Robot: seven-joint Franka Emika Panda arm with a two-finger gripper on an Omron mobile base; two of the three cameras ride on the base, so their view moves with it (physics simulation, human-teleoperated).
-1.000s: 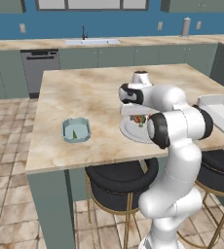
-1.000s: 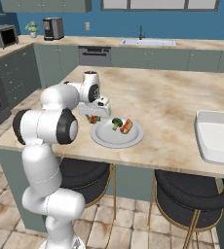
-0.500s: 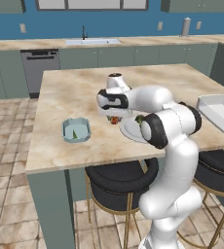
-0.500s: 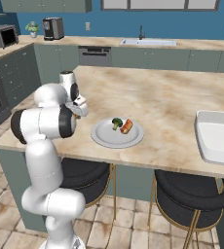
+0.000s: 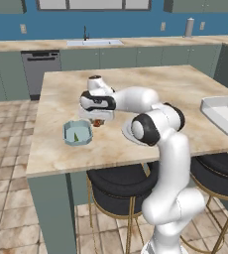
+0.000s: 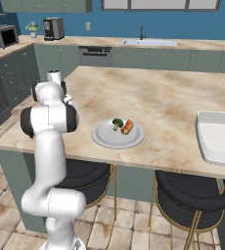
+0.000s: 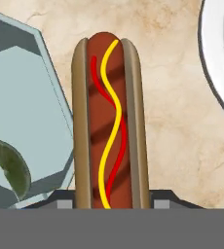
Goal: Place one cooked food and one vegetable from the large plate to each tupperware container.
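Hot dog is clamped in gripper, long axis along the fingers; teal tub lies just beside, to robot's left.

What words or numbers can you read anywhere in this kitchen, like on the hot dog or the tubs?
None: there are no words, numbers or labels to read.
The hot dog in the gripper has only red and yellow sauce squiggles.
The small teal tub, the large plate and the white tub are plain.
The microwave and coffee maker are too small to tell.
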